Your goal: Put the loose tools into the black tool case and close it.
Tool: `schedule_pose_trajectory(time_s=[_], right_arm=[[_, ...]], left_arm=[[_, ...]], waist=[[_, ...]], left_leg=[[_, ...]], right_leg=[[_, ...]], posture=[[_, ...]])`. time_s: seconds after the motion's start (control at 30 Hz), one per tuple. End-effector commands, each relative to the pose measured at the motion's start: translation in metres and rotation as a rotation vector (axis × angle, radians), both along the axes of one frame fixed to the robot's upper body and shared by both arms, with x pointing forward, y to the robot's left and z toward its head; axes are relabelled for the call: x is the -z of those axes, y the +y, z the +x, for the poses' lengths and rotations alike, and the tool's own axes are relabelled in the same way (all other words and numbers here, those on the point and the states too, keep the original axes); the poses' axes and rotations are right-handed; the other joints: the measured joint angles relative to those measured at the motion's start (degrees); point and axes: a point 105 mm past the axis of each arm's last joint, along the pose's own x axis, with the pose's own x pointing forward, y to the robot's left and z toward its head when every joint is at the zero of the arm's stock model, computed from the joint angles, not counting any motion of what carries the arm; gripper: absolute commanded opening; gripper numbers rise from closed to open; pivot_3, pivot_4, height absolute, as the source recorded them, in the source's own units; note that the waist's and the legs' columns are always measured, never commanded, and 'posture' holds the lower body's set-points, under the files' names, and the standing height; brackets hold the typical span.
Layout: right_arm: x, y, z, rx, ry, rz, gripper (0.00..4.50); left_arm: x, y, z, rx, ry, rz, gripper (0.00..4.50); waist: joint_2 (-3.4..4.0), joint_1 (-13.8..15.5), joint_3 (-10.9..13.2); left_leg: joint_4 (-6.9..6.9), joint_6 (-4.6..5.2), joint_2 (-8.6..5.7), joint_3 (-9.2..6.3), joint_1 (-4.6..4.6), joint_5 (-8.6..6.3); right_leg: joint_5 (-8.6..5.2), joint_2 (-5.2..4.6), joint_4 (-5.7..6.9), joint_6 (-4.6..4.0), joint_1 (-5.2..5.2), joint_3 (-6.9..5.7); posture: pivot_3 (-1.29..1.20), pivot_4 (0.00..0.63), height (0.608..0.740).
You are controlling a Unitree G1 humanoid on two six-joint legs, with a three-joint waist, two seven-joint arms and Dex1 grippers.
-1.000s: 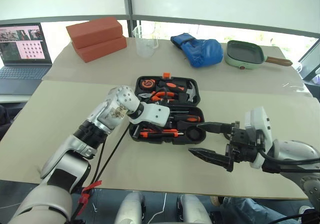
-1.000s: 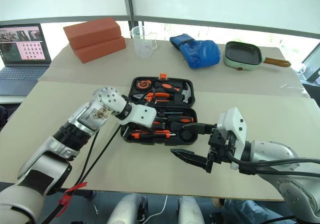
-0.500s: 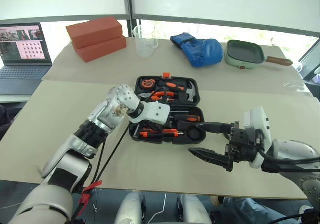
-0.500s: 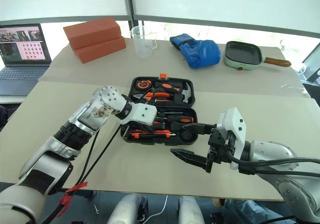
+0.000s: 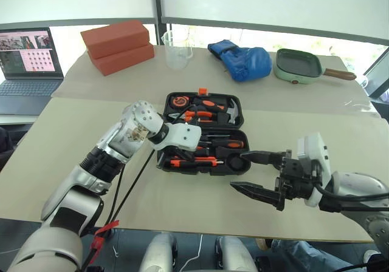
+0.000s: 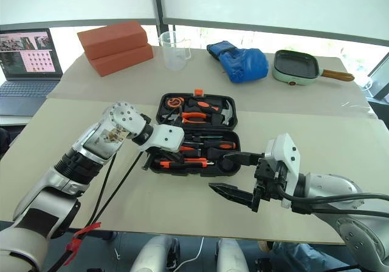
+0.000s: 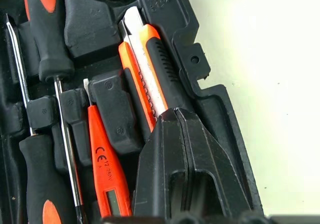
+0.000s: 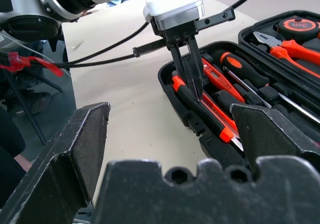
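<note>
Our left gripper (image 8: 192,86), fingers pressed together and empty, hovers over the utility knife (image 7: 147,74) seated in the open black tool case (image 5: 203,132) mid-table. Our right gripper (image 6: 234,175) waits beside it, spread wide, holding nothing.

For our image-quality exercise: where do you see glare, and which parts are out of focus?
Eye views: bright windows wash out the background behind the pan. Right wrist view: its own tool looms blurred up close, the case sharper. Left wrist view: knife sharp, table overexposed.

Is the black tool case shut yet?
No, the black tool case lies wide open on the table, with its screwdrivers and other tools showing in their slots.
</note>
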Motion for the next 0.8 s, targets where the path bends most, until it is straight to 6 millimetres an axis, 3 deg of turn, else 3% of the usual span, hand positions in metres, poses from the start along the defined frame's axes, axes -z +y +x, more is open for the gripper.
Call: schedule_pose_trajectory(time_s=[0.03, 0.3, 0.5, 0.7, 0.8], right_arm=[[-0.010, -0.002, -0.001, 0.002, -0.060, 0.006, 4.50], [-0.008, -0.003, -0.002, 0.009, -0.056, 0.003, 4.50], [-0.007, -0.003, -0.001, 0.010, -0.056, 0.006, 4.50], [-0.006, -0.004, -0.001, 0.011, -0.054, 0.007, 4.50], [-0.006, -0.004, -0.001, 0.012, -0.055, 0.001, 4.50]], left_arm=[[0.000, -0.001, -0.003, 0.035, -0.014, 0.024, 0.04], [0.025, 0.007, -0.016, 0.086, 0.004, 0.109, 0.04], [0.044, 0.012, -0.010, 0.076, -0.045, 0.158, 0.04], [0.049, 0.012, -0.014, 0.077, -0.028, 0.151, 0.04], [0.032, 0.008, -0.008, 0.031, -0.033, 0.078, 0.04]], waist=[[0.00, 0.0, 0.0], [0.04, -0.3, 0.0], [0.11, -0.1, -0.1], [0.17, 0.0, -0.2], [0.17, -0.1, -0.2]], left_leg=[[0.00, 0.00, 0.01, 0.00, 0.00, 0.00], [-0.04, 0.00, 0.03, 0.00, 0.06, 0.00], [-0.05, 0.00, 0.03, 0.01, 0.14, 0.00], [-0.05, 0.01, 0.03, 0.00, 0.38, -0.01], [-0.11, 0.04, 0.06, -0.01, 0.67, -0.04]], right_leg=[[0.00, 0.01, 0.00, 0.00, 0.00, 0.00], [-0.01, 0.03, 0.00, -0.01, 0.01, 0.03], [-0.02, 0.03, -0.04, -0.03, 0.11, 0.03], [-0.02, 0.02, -0.07, -0.02, 0.42, 0.01], [-0.04, 0.03, -0.16, -0.03, 0.73, -0.01]], posture=[[0.00, 0.150, 0.738], [0.00, 0.150, 0.738], [0.00, 0.150, 0.738], [0.00, 0.150, 0.738], [0.00, 0.150, 0.738]])
